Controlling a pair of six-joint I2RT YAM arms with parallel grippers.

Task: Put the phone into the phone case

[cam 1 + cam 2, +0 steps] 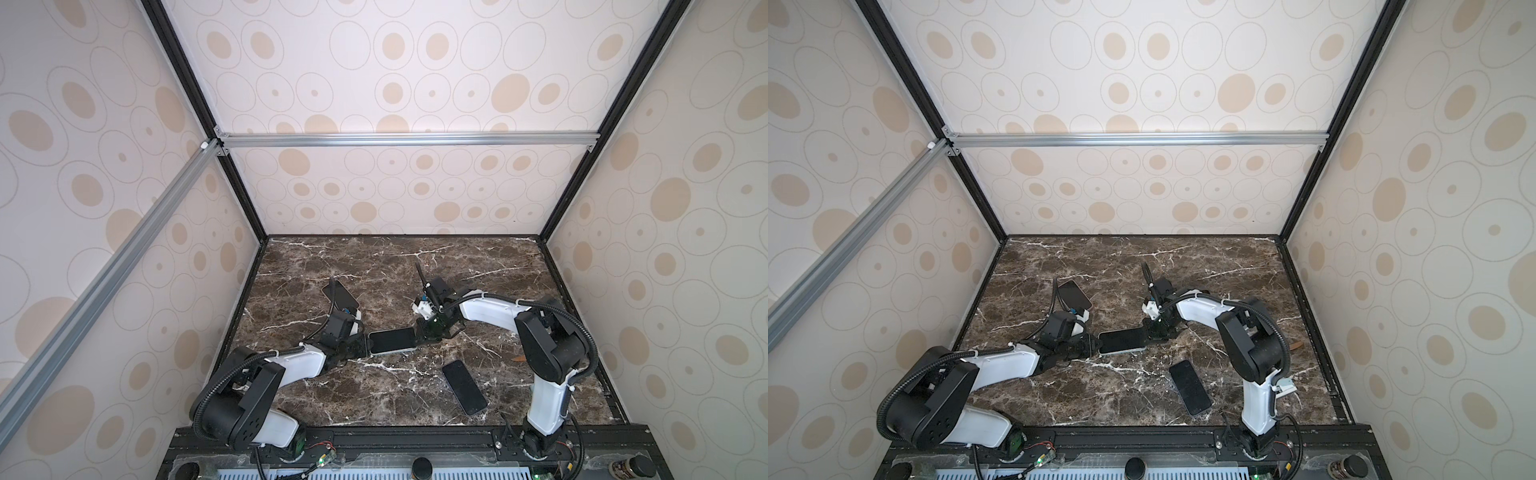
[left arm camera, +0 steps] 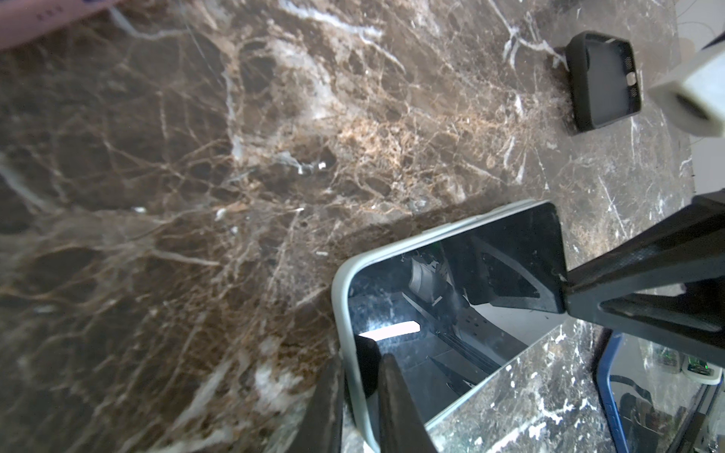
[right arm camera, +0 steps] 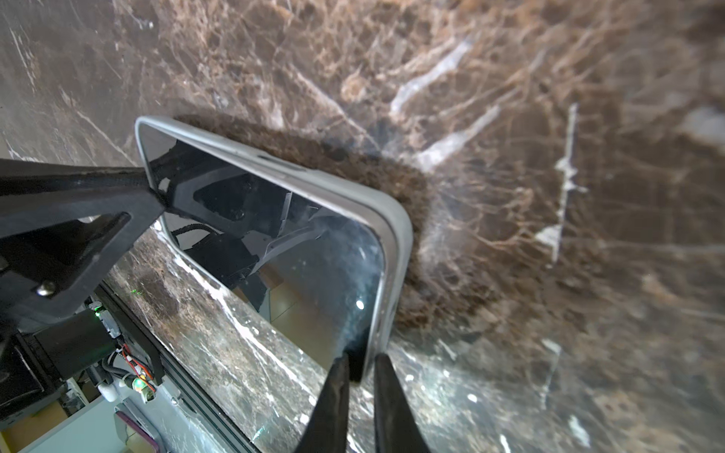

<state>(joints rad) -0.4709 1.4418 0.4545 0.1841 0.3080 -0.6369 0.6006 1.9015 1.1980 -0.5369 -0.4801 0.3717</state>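
Both top views: even, diffuse light, bright on the pale walls point(image 1: 374, 83), dimmer on the dark marble table point(image 1: 374, 266). Soft, faint shadows under the arms point(image 1: 303, 361). Wide-angle stretch toward the picture corners.
Left wrist view: phone point(image 2: 451, 298) sharp, its screen mirroring a bright white patch; nearest marble blurred.
Right wrist view: marble smeared and out of focus, a dense shadow beside the phone.

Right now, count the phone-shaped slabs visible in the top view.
3: a far slab beside the left arm, a held phone between left pincer and right pincer, a near slab front right. More may be hidden.
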